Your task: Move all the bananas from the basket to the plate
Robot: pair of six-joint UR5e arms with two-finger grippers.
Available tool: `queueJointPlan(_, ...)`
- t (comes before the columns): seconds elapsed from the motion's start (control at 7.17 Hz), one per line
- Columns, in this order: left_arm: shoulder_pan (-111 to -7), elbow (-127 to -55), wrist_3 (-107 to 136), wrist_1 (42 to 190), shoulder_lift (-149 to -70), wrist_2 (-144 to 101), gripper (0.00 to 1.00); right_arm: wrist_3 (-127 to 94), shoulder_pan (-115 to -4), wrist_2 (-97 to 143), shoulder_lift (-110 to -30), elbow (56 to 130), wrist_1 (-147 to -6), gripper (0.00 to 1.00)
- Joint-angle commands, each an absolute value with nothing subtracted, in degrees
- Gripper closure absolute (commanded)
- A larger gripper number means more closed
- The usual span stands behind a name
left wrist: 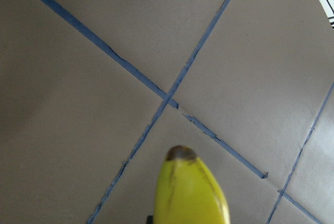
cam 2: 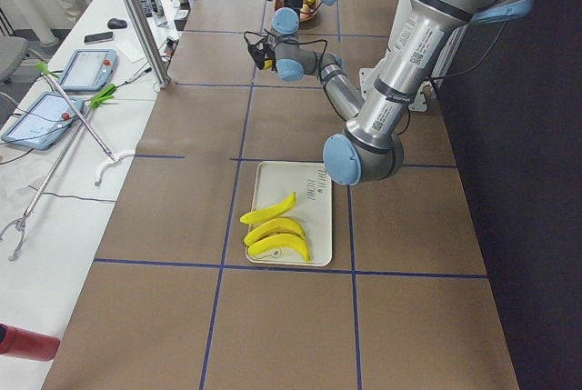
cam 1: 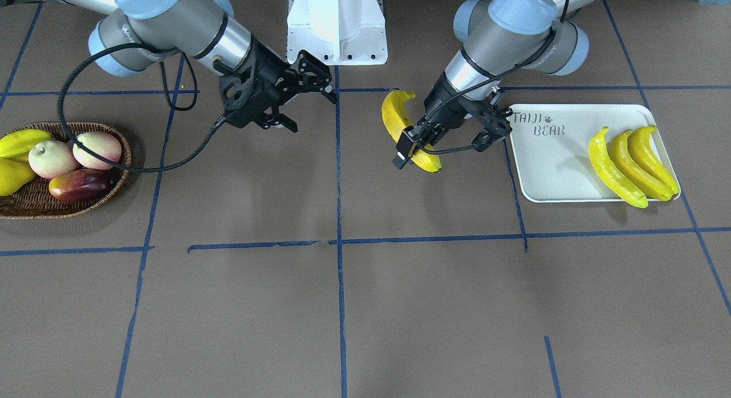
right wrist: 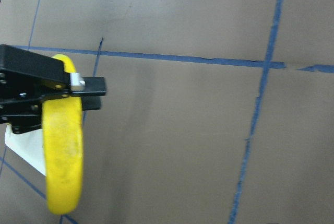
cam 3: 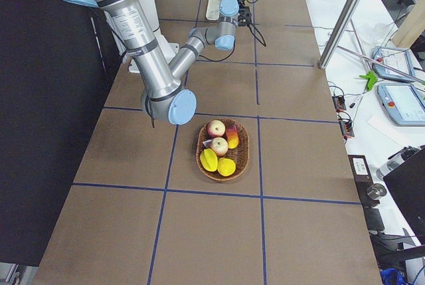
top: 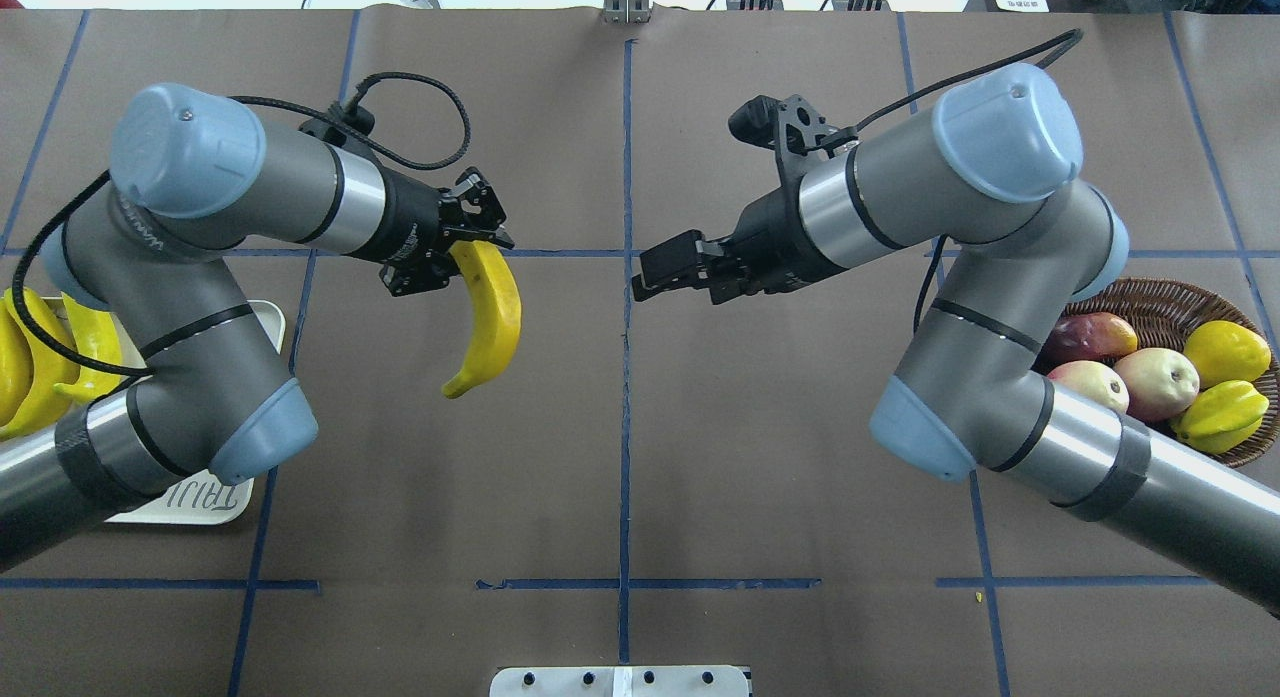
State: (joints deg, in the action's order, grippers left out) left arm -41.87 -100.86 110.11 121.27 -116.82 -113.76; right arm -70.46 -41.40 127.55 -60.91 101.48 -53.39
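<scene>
My left gripper (cam 1: 414, 141) is shut on a yellow banana (cam 1: 400, 121) and holds it above the table, between the centre line and the plate (cam 1: 548, 158). The same banana hangs from that gripper in the overhead view (top: 490, 317). Its tip shows in the left wrist view (left wrist: 190, 192). Three more bananas (cam 1: 631, 164) lie side by side at the plate's far end. My right gripper (cam 1: 311, 98) is open and empty near the table's centre line, facing the left gripper. The wicker basket (cam 1: 34, 201) sits at the right arm's end of the table, and no banana shows in it.
The basket holds two apples (cam 1: 74, 152), a mango (cam 1: 80, 184), a starfruit (cam 1: 23, 141) and a yellow pear (cam 1: 8, 175). The right arm's cable (cam 1: 85, 101) loops in the air, clear of the basket. Blue tape lines divide the brown table. The white robot base (cam 1: 337, 27) stands at the back.
</scene>
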Motion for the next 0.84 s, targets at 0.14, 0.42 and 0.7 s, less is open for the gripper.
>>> queueJointPlan(0.14,-48.7,-105.3,93.8,119.9,-98.4,-118.3,1.00,-63.2,-51.3,133.0,-71.9,100.1,-54.3,0.01)
queueJointPlan(0.42,-50.7,-103.7,84.9,120.1,-91.5,-117.8,0.94,-51.7,-53.3,131.9,-73.5,100.0,-65.7,0.01)
queueJointPlan(0.7,-51.4,-99.9,82.8,120.5,-90.0,-117.7,0.94,-36.6,-56.7,129.9,-76.1,100.3,-73.8,0.01)
